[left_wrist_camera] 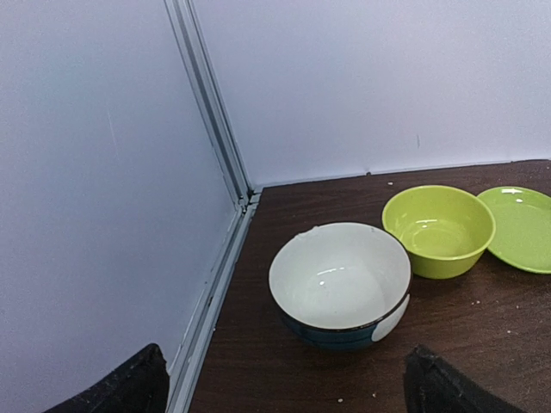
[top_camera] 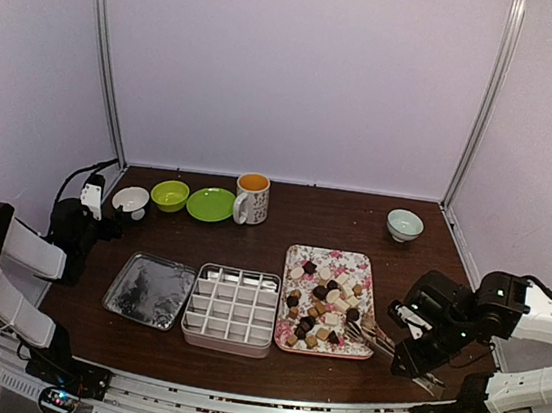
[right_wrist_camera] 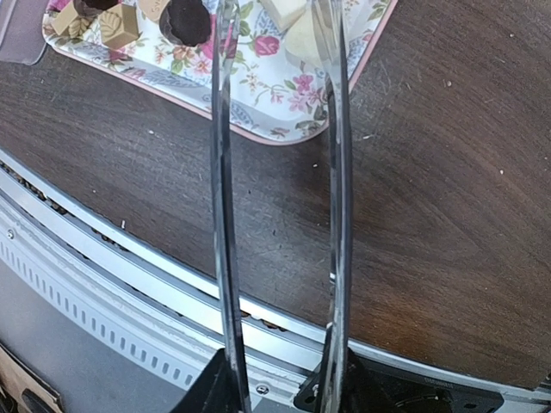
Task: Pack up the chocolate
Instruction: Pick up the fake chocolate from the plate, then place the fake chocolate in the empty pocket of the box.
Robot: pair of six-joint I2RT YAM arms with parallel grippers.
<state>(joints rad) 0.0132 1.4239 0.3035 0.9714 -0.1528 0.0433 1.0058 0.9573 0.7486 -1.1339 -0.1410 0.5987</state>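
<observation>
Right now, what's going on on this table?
The right arm's jaws grip metal tongs, whose tips reach over the near corner of the floral tray, where the chocolate pieces lie heaped. The divided box beside it looks empty, so no packing shows yet. The left arm sits off by the white bowl, jaws open, holding nothing.

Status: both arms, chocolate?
Left tool open, empty, by white bowl. Right tool shut on tongs, tips at tray edge. Chocolate on tray, box empty. Nothing in the way.
</observation>
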